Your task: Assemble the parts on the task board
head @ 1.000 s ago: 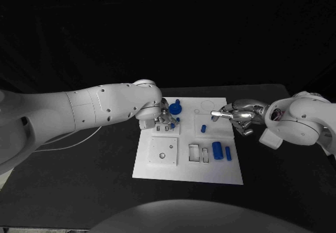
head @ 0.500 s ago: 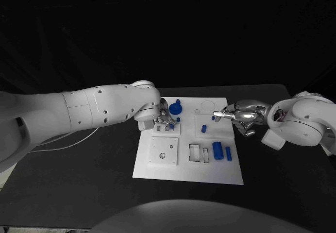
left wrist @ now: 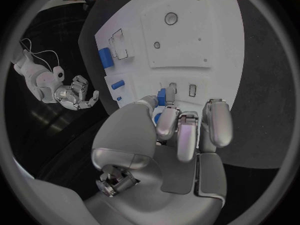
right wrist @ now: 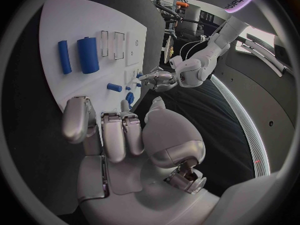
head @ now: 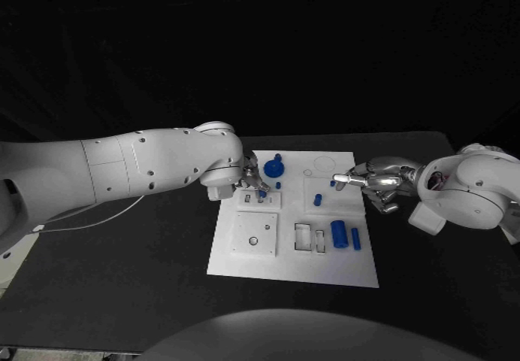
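Early going, I judge: on the board (head: 325, 272) the left hand (head: 252, 185) pinches a small part (head: 264, 194) over slots at 10 o'clock, the right hand (head: 368, 183) hovers empty, fingers apart, while loose cylinders (head: 337, 233) wait at 4 o'clock.

One task board (head: 252, 265) — several blue parts (head: 338, 232); two robot hands (head: 370, 185)

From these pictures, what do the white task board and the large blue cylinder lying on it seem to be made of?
The white flat task board looks like matte plastic or painted plate: even white, no glare, clean-cut slots. The large blue cylinder seems to be smooth plastic, with uniform saturated colour and only a soft sheen. Neither can be confirmed by sight.
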### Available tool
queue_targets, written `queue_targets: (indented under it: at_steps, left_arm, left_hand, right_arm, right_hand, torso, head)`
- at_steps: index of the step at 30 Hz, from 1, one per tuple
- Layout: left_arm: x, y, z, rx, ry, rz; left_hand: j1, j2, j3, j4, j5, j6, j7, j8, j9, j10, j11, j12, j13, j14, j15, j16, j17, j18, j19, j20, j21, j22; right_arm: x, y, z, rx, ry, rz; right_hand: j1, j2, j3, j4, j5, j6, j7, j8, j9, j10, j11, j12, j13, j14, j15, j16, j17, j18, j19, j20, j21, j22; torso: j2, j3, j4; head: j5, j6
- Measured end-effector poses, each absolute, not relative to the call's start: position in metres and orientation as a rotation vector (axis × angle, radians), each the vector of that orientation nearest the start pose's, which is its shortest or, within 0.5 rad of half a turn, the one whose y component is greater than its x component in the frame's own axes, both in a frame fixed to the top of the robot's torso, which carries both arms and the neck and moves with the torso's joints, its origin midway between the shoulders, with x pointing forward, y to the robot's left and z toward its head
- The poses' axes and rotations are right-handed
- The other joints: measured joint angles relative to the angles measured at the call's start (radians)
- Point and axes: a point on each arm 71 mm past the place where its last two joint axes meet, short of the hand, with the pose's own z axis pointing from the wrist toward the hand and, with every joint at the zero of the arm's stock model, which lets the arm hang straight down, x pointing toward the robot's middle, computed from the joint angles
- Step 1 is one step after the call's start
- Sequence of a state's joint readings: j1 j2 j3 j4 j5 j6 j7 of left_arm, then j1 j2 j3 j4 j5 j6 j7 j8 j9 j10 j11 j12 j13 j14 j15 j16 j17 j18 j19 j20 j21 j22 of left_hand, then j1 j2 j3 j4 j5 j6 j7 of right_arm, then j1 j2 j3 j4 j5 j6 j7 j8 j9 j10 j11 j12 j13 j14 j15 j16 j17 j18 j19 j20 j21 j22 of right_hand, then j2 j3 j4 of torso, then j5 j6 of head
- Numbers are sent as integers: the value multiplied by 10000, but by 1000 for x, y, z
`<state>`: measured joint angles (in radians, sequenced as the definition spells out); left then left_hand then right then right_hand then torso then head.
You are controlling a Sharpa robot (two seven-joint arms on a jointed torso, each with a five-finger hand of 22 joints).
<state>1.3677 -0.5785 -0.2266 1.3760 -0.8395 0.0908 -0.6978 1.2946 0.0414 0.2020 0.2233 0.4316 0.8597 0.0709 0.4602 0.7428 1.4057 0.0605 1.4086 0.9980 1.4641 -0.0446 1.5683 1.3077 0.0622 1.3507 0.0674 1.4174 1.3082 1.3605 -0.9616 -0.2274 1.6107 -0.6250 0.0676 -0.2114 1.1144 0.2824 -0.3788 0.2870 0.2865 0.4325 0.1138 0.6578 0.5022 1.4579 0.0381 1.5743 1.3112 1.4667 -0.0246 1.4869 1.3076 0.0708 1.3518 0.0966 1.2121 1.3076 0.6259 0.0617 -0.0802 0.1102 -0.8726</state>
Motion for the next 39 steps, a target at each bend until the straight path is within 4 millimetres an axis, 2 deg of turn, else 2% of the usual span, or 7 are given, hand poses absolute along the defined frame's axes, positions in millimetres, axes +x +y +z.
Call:
queue_targets:
  at_steps: [18,26,28,29,30,34,39]
  left_arm:
    - [498,143,-222,-1739,24563,-2451]
    - [500,143,-223,-1509,24538,-2273]
    - [500,143,-224,-1482,24521,-2241]
    - [500,143,-224,-1469,24511,-2221]
    - [501,143,-224,-1465,24505,-2207]
    - [501,143,-226,-1447,24504,-2155]
    - [501,143,-229,-1439,24540,-2109]
  left_hand:
    - [-237,-168,345,95,-195,15,-13,-1,139,1,-5,121,1,4,5,0,-2,-1,0,1,-81,-41]
    - [-350,-203,498,136,-290,-155,69,-117,212,-14,-21,449,3,-3,15,0,-3,-1,-1,1,-137,-87]
    - [-433,-204,499,135,-290,-196,44,-117,214,-14,-21,836,11,-4,16,0,-3,0,-1,1,-196,-88]
    - [-442,-214,499,135,-290,-227,69,-118,214,248,-278,1367,1890,-6,9,0,-3,0,-1,1,-196,-92]
    - [-442,-214,548,140,-332,-238,58,-160,214,441,-470,1429,2665,-6,-22,0,-3,0,-25,25,-196,-106]
    - [-447,-217,558,138,-384,-277,92,-178,222,561,-519,1426,3091,3,-15,0,-3,0,-39,39,-196,-117]
    - [-715,-210,680,174,-869,-545,215,-374,284,614,-466,1307,3102,-4,55,0,-3,0,-92,92,-271,-151]
  right_arm:
    - [454,-234,-208,4905,23106,9228]
    - [454,-234,-208,4916,23124,9236]
    - [454,-234,-208,4916,23129,9239]
    - [454,-234,-209,4915,23132,9242]
    - [454,-234,-209,4913,23135,9244]
    - [454,-233,-209,4909,23145,9252]
    - [454,-233,-209,4907,23155,9259]
  right_hand:
    - [-38,-38,13,13,0,0,0,0,-9,8,-6,-52,-13,1,1,-49,-2,-7,-73,-2,-111,-2]
    - [-36,-36,41,-16,0,-31,32,-39,-18,37,-7,-127,8,-35,36,-89,-2,-10,-142,-1,-217,-2]
    - [-32,-32,41,-15,0,-31,31,-39,-18,37,-6,-141,8,-35,36,-146,-2,-9,-142,-1,-216,-3]
    - [-22,-22,41,-15,0,-32,31,-39,-18,37,-6,-141,8,-35,36,-147,-3,-9,-141,0,-235,-3]
    - [-22,-22,41,-15,0,-31,31,-39,-18,37,-6,-141,8,-35,37,-147,-3,-11,-202,-1,-272,-3]
    - [-21,-21,41,-15,0,-31,31,-39,-18,37,-5,-141,7,-35,36,-147,-3,-11,-213,-1,-272,3]
    - [-7,-7,41,-15,0,-31,31,-39,-26,37,-5,-148,4,-35,36,-147,-3,-10,-213,-1,-313,5]
  torso:
    - [9,-5,-14]
    - [12,-14,-13]
    - [12,-14,-14]
    - [12,-14,-15]
    - [12,-13,-16]
    - [9,-10,-12]
    - [10,-6,-6]
  head:
    - [93,0]
    - [129,0]
    - [146,0]
    - [152,0]
    - [155,0]
    - [170,0]
    - [201,0]
